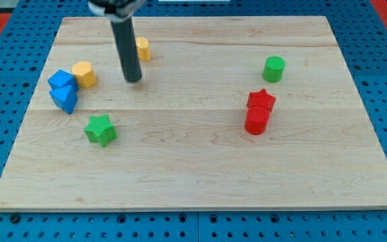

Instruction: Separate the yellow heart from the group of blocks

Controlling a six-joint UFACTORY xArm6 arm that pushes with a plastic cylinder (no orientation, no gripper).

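Camera view puts the wooden board flat on a blue pegboard, with the dark rod coming down from the view's top; my tip rests on bare wood, just to the view's right of a cluster at the view's left; there is no claw on this rig, so nothing to call apart or together. That cluster is two blue blocks, touching each other, with a yellow hexagon against their upper right, not the heart; a second yellow block sits half hidden behind the rod, so whether that one is the heart is not certain. A green star lies below the cluster, apart from it; a green cylinder, a red star and a red cylinder stand well away at the view's right. The risk, as I judge it: a push from the tip's present side would drive the yellow block into the blue ones rather than free it; a glancing contact could also spin it aside.
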